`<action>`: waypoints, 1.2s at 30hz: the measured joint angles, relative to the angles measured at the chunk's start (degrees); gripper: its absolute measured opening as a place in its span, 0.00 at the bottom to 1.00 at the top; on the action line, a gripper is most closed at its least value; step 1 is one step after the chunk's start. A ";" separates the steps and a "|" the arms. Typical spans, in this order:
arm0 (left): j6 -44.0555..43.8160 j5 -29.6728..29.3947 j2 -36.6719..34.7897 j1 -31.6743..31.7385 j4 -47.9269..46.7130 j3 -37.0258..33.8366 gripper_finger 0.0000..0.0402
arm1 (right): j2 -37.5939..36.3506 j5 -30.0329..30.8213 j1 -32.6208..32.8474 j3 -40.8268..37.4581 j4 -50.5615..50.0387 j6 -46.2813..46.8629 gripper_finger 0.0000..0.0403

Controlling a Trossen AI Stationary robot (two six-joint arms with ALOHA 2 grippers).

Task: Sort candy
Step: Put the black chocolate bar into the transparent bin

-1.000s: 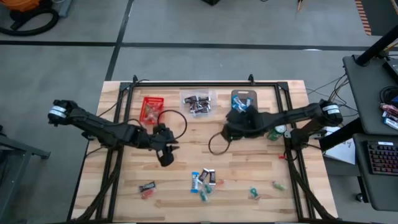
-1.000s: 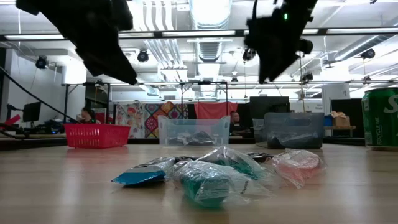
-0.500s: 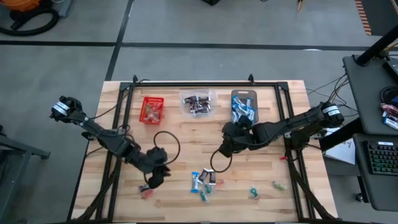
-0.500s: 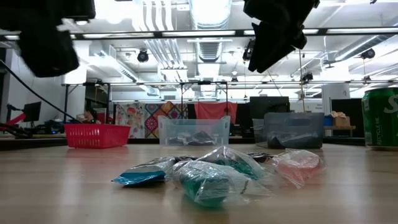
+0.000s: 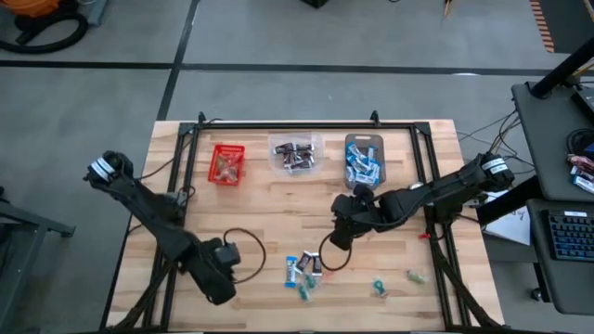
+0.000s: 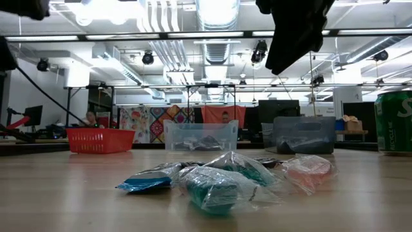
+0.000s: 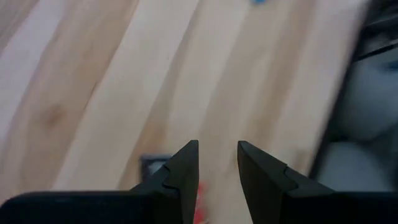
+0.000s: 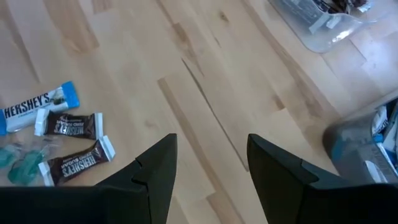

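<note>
Wrapped candy lies in a small pile (image 5: 303, 269) near the table's near edge: a blue-and-white piece (image 8: 37, 106), two dark brown pieces (image 8: 73, 144) and green ones (image 8: 22, 163). Two more green pieces (image 5: 379, 288) lie to its right. My right gripper (image 5: 336, 237) is open and empty, just far-right of the pile; it also shows in its wrist view (image 8: 211, 143). My left gripper (image 5: 218, 283) is open above the near-left part of the table. A dark piece (image 7: 152, 163) and a red piece (image 7: 199, 193) show beside and between its fingers (image 7: 186, 168).
A red bin (image 5: 227, 162), a clear bin (image 5: 294, 153) with dark candy and a grey bin (image 5: 364, 158) with blue candy stand in a row at the far side. A green can (image 6: 394, 122) stands at the right. Bare wood lies between bins and pile.
My left gripper has gone from the table's middle left toward the near edge and now covers the dark and red pieces there. My right gripper has gone from the grey bin toward the near edge and the candy pile. The candy has not moved.
</note>
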 joint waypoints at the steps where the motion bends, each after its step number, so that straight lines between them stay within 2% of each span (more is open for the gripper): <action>1: -0.18 0.70 1.67 -0.40 -2.34 1.28 0.23 | 0.00 0.00 0.02 0.00 0.01 -0.03 0.45; 9: 0.52 2.61 14.01 -2.25 -19.02 10.89 0.33 | 0.04 1.49 0.02 -0.02 0.64 -0.05 0.45; 13: 1.36 3.89 17.56 -2.35 -25.34 12.57 0.40 | 0.04 1.49 0.05 -0.11 1.14 0.07 0.45; 17: 2.31 6.99 17.94 -2.51 -24.46 10.29 0.41 | 0.04 1.51 0.61 -0.63 1.46 0.66 0.45; 25: 5.05 6.79 17.24 -4.87 -21.12 9.02 0.39 | 0.04 1.51 1.77 -3.26 1.68 3.98 0.45; 31: 5.06 6.59 17.22 -5.74 -14.00 5.63 0.39 | 0.04 1.49 1.89 -5.80 2.67 6.52 0.45; 36: 3.60 4.07 17.03 -5.72 -14.43 3.42 0.39 | 0.06 1.43 1.90 -7.66 4.76 6.61 0.45</action>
